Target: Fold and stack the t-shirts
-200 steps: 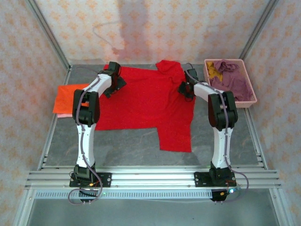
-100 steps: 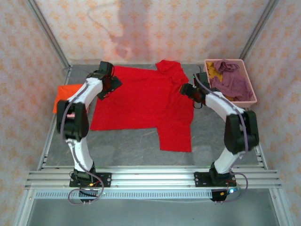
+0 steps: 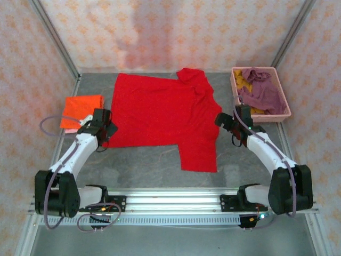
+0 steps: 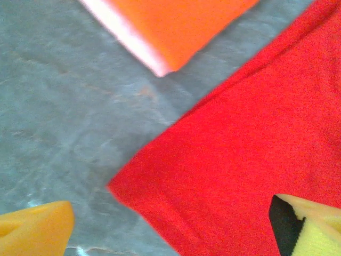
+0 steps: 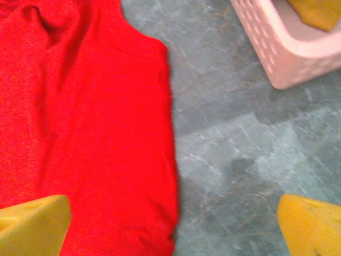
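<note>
A red t-shirt [image 3: 160, 112] lies flat mid-table, ready for folding.
At left, a folded orange t-shirt [image 3: 81, 109] likely starts the stack; the left gripper [image 3: 105, 128], jaws spread, hovers over the red hem corner; the right gripper [image 3: 228, 122], jaws spread, hovers at the opposite edge.

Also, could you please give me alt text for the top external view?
A red t-shirt lies spread on a grey table, the left gripper over its near-left corner and the right gripper by its right edge. A folded orange shirt lies left of it; a pink basket of shirts sits far right.
</note>
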